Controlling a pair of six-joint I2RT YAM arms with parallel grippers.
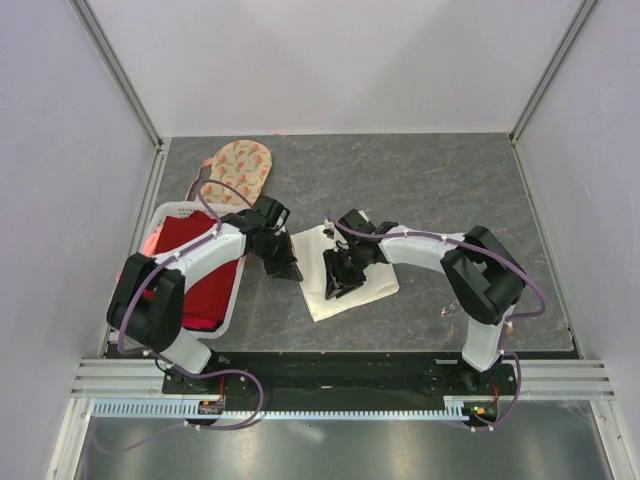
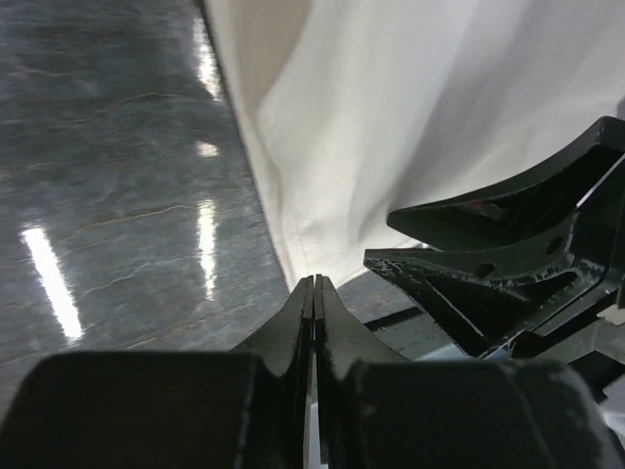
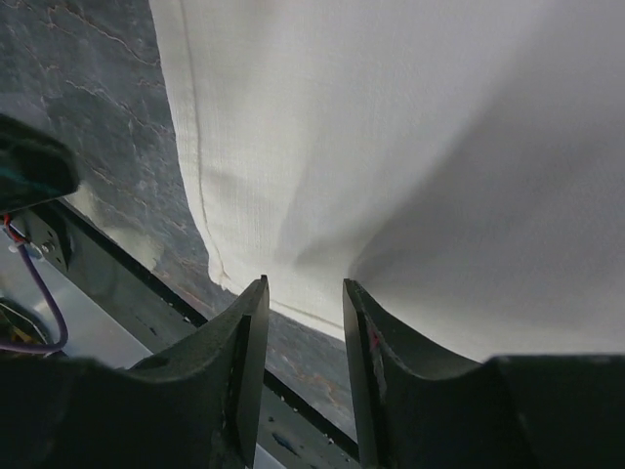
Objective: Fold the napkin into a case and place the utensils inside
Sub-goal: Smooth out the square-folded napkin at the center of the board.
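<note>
My right gripper [image 3: 305, 288] has its jaws apart, with the napkin [image 3: 391, 147] hem just ahead; I'd straddle it squarely before closing. The left gripper [image 2: 313, 283] jaws are together at the hem, seemingly empty.

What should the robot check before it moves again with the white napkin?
1. Left pincer shut at the napkin hem: ok.
2. Cloth really caught in it: cannot tell.
3. Right pincer open, hem just ahead of its gap: ok.
4. Napkin shaped into a narrow case: not ok, it lies broad.
5. Pincers not bumping each other: ok, close but apart.
</note>
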